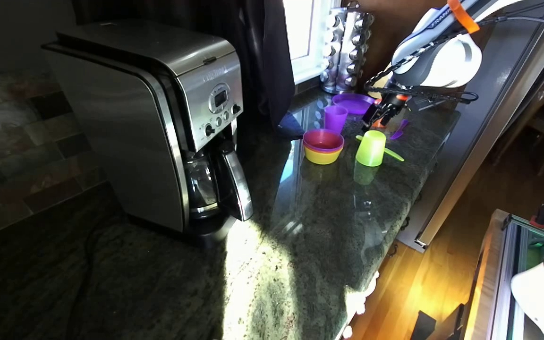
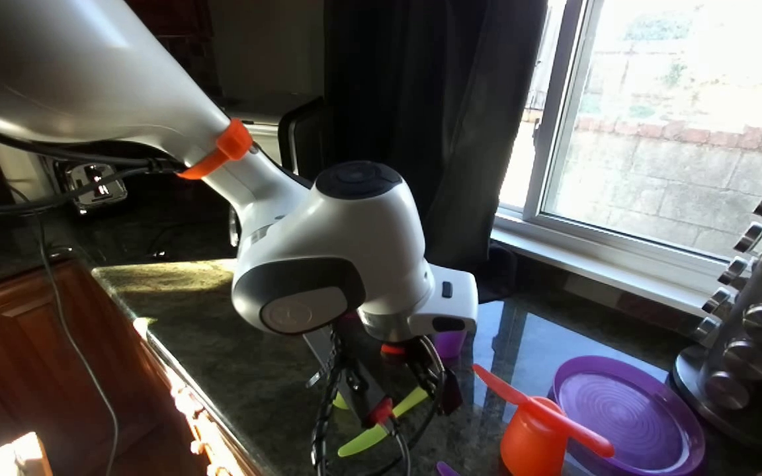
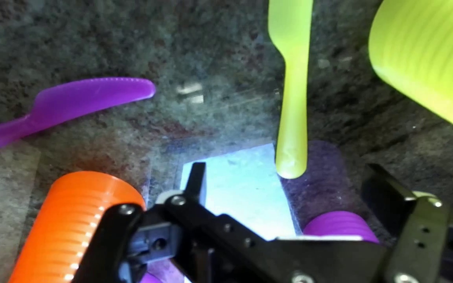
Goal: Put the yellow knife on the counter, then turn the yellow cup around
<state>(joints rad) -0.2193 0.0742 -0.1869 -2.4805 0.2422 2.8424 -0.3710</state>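
The gripper (image 3: 290,181) hangs over the counter (image 3: 210,51) with its jaws wide apart, a finger at each side of the gap; the handle end of the yellow knife (image 3: 295,88) shows between them in the wrist view, clear of both fingertips. The yellow knife lies flat on the counter's dark, speckled, glossy stone, and its blade runs out at the top edge of the wrist view. In an exterior view the yellow knife passes behind the yellow cup (image 1: 371,148), one end showing at each side. The yellow cup stands with its wider end down; in the wrist view, which takes in only part of it, bare stone separates cup and knife. Near the yellow cup, in an exterior view, sits a stack of bowls (image 1: 323,154), the yellow one lowest, and just behind the stack a purple cup (image 1: 335,119). A purple knife (image 3: 85,98) lies on the far side of the yellow knife from the yellow cup. An orange cup (image 3: 75,220) is partly covered by the gripper in the wrist view; in an exterior view an orange knife (image 2: 578,433) rests across its top. Just beside the orange cup is a purple plate (image 2: 626,413), and near the plate an upright rack of lidded jars (image 2: 751,324).
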